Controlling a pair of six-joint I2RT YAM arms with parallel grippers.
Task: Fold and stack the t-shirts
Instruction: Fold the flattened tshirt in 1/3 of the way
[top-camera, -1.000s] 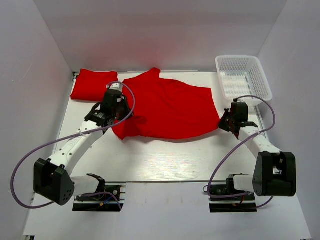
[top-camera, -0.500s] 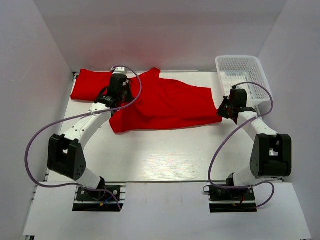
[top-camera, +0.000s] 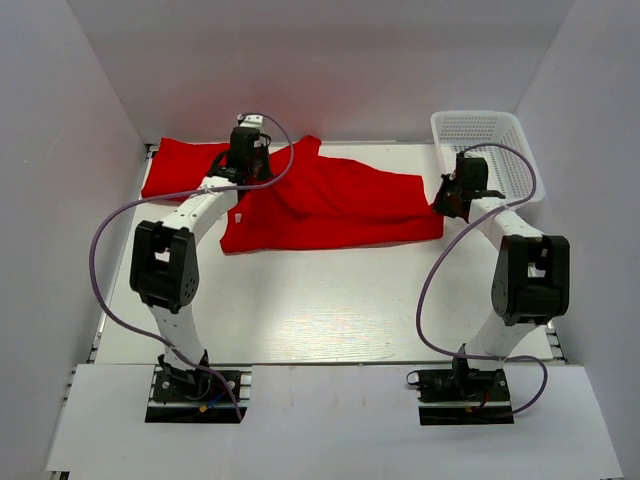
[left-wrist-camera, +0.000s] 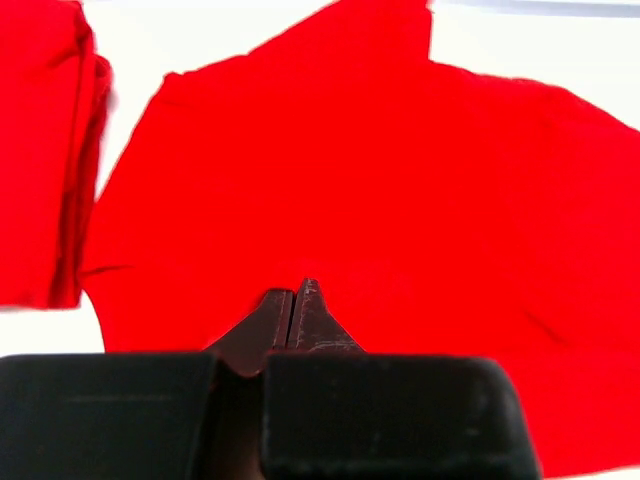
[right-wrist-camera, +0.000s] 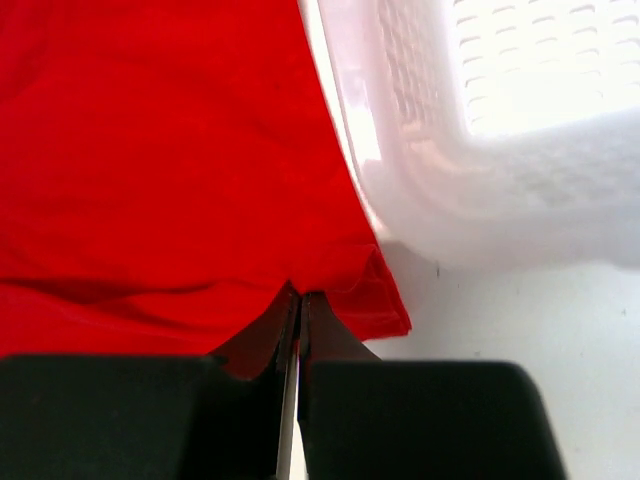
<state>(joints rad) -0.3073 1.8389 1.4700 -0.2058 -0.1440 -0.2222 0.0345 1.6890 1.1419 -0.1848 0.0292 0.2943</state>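
A bright red t-shirt (top-camera: 340, 205) lies spread across the back middle of the table. It also shows in the left wrist view (left-wrist-camera: 400, 170) and the right wrist view (right-wrist-camera: 160, 150). A second red t-shirt (top-camera: 180, 168) lies folded at the back left, and shows in the left wrist view (left-wrist-camera: 45, 150). My left gripper (top-camera: 248, 168) is shut over the spread shirt's left part (left-wrist-camera: 293, 298). My right gripper (top-camera: 446, 203) is shut on the shirt's right edge, where the fabric bunches at the tips (right-wrist-camera: 300, 298).
A white mesh basket (top-camera: 487, 150) stands at the back right, right beside my right gripper, and its wall fills the upper right of the right wrist view (right-wrist-camera: 480, 190). White walls enclose the table on three sides.
Both grippers have moved toward the back wall and drawn the spread shirt's near edge with them. The shirt now covers a shallower strip and lies farther back.
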